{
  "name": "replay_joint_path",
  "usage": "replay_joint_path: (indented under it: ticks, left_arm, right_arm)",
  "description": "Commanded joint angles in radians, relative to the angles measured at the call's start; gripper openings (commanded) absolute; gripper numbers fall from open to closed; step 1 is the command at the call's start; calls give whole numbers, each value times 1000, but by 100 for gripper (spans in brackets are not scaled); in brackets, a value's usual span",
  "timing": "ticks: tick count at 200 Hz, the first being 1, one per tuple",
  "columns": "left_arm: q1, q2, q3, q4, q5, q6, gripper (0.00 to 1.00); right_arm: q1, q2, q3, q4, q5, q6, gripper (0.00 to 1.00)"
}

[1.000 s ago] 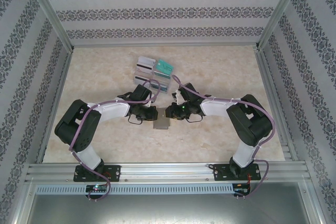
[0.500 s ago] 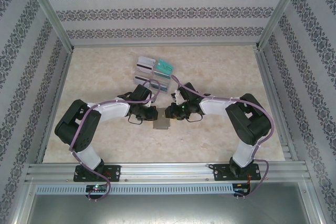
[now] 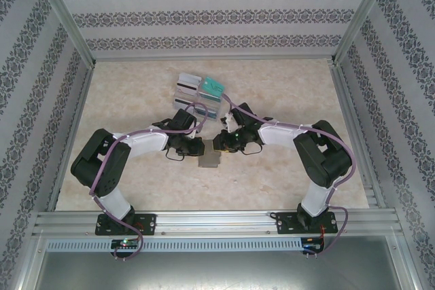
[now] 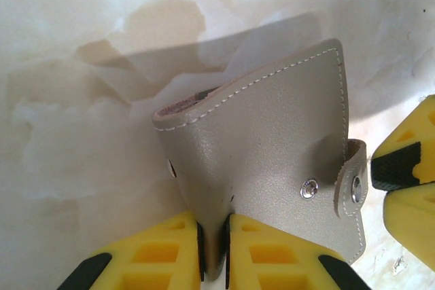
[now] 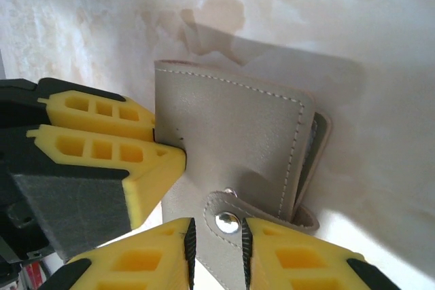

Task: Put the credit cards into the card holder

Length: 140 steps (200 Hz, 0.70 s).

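Observation:
The grey card holder (image 3: 209,161) is held just above the table between both arms, folded shut, its stitched grey outside facing both wrist cameras (image 4: 272,134) (image 5: 231,127). My left gripper (image 3: 196,147) (image 4: 214,252) is shut on its folded edge. My right gripper (image 3: 221,144) (image 5: 216,246) is part open at the snap strap (image 5: 228,221) at the corner, with one pad on each side of the metal stud. The credit cards lie farther back: teal ones (image 3: 213,86) and white-grey striped ones (image 3: 187,83).
The cards sit in a clear compartment tray (image 3: 197,105) just beyond the grippers. Patterned walls and aluminium rails (image 3: 211,221) enclose the marbled table. The left gripper's yellow fingers (image 5: 102,144) press against the card holder in the right wrist view.
The right gripper has shifted slightly toward the back and left, and the card holder has tilted a little between the two grippers. The left arm has hardly moved.

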Motion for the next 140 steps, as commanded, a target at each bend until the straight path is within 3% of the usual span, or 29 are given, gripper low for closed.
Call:
replay_joint_path:
  ticks: [1,58,114,140]
  left_arm:
    - [-9,12,13,-35,5,16,16]
    - [-9,11,2,-29,5,14,16]
    - [-9,14,4,-25,12,15,16]
    - [-9,10,-2,-25,6,13,16]
  right_arm:
    - [3,32,39,-6,-26,-8,27]
    - [31,57,38,-2,-30,0,27]
    - [52,51,20,19,46,8,27]
    - [38,31,-15,99,51,35,27]
